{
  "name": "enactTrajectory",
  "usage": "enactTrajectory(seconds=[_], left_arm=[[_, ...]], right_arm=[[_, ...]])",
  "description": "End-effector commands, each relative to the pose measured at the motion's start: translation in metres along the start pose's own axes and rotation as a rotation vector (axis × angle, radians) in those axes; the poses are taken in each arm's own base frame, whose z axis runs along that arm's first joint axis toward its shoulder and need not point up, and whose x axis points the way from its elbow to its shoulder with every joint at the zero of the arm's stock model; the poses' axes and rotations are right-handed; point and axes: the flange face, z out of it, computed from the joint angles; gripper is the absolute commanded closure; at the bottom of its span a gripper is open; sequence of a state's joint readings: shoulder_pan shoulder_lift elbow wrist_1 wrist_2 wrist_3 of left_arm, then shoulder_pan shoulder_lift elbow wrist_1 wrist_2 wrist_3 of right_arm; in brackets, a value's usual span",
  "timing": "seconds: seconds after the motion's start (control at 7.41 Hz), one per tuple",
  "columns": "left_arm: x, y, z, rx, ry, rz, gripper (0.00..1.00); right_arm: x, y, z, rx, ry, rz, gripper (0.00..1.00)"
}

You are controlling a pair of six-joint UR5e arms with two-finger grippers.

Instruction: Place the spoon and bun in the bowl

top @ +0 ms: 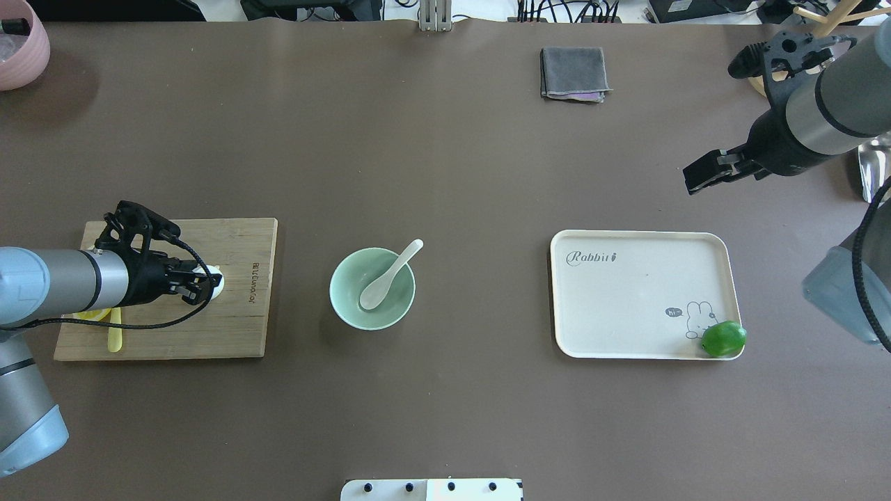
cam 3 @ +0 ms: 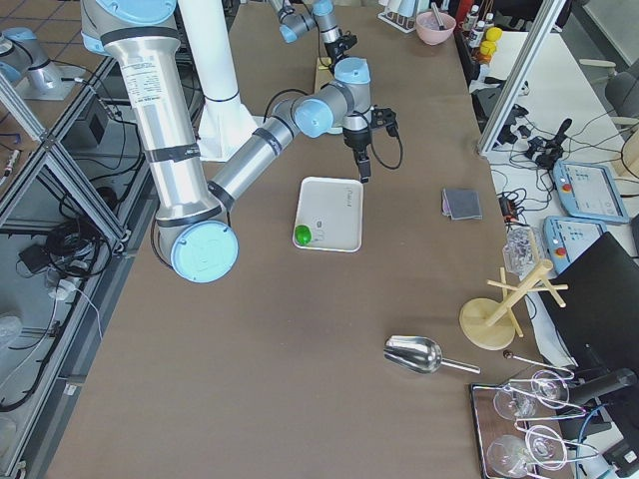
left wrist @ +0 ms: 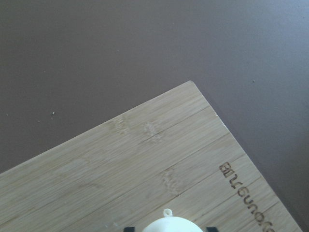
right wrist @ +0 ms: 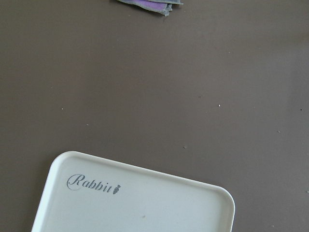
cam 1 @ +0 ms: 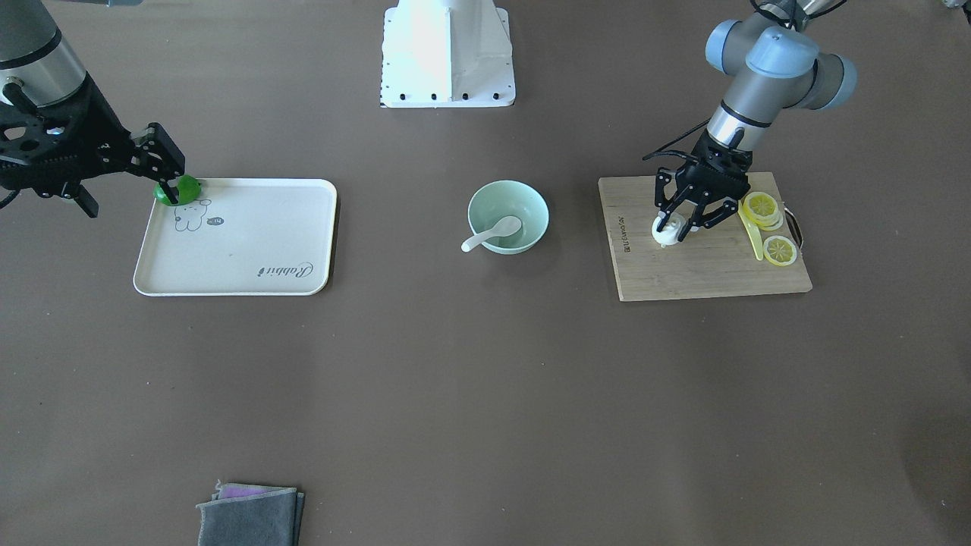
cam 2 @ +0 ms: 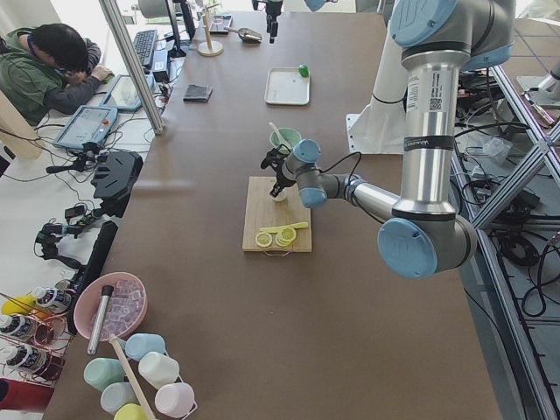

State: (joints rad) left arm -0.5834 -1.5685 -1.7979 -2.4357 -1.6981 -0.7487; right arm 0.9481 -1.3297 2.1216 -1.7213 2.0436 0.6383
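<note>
The white spoon [cam 1: 491, 232] lies with its scoop in the mint-green bowl [cam 1: 531, 201] at the table's middle, its handle resting over the rim. Both also show in the overhead view: spoon [top: 387, 277], bowl [top: 346, 303]. The white bun [cam 1: 666, 233] sits on the wooden cutting board [cam 1: 705, 273]. My left gripper [cam 1: 677, 227] is down on the board with a finger on each side of the bun, shut on it. The left wrist view shows the bun's top [left wrist: 170, 225] between the fingertips. My right gripper [cam 1: 168, 168] is open and empty, above the tray's far corner.
A cream tray [cam 1: 250, 258] holds a green lime [cam 1: 179, 189] at one corner. Lemon slices [cam 1: 761, 206] and a pale-yellow knife [cam 1: 752, 236] lie on the board beside the bun. A folded grey cloth [top: 572, 73] lies at the far side. A pink bowl [top: 21, 49] stands at a far corner.
</note>
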Motion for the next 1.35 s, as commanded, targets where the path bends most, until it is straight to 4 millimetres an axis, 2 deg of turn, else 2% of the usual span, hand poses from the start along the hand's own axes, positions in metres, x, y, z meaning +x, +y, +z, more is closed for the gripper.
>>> enactTrajectory(seconds=[0.0, 0.13, 0.27, 0.4, 0.54, 0.67, 0.81, 0.94, 1.21], left_arm=[[0.024, -0.023, -0.019, 0.056, 0.05, -0.021, 1.0], [0.049, -0.048, -0.021, 0.091, 0.1, -0.146, 1.0], [0.087, -0.076, -0.022, 0.125, 0.171, -0.238, 1.0], [0.137, -0.09, -0.019, 0.129, 0.25, -0.288, 1.0], [0.172, -0.096, -0.017, 0.149, 0.282, -0.316, 1.0], [0.197, -0.086, -0.006, 0.16, 0.28, -0.31, 1.0], [0.215, -0.088, 0.003, 0.181, 0.281, -0.318, 0.66], [0.226, -0.095, 0.007, 0.187, 0.299, -0.33, 0.05], [0.226, -0.095, 0.008, 0.187, 0.296, -0.357, 0.03]], right_arm=[[0.0, 0.0, 0.0, 0.002, 0.003, 0.001, 0.0], [0.0, 0.0, 0.0, 0.003, 0.004, 0.001, 0.0], [0.001, 0.0, 0.001, 0.003, 0.006, 0.002, 0.0], [0.001, 0.0, 0.0, 0.004, 0.005, 0.001, 0.0], [0.001, 0.0, 0.0, 0.004, 0.005, 0.001, 0.0], [0.0, 0.0, 0.001, 0.002, 0.006, 0.001, 0.0], [0.0, 0.0, 0.001, 0.002, 0.006, 0.001, 0.0], [0.001, 0.0, 0.003, -0.001, 0.007, 0.002, 0.0], [0.002, -0.001, 0.004, -0.003, 0.009, 0.004, 0.0]])
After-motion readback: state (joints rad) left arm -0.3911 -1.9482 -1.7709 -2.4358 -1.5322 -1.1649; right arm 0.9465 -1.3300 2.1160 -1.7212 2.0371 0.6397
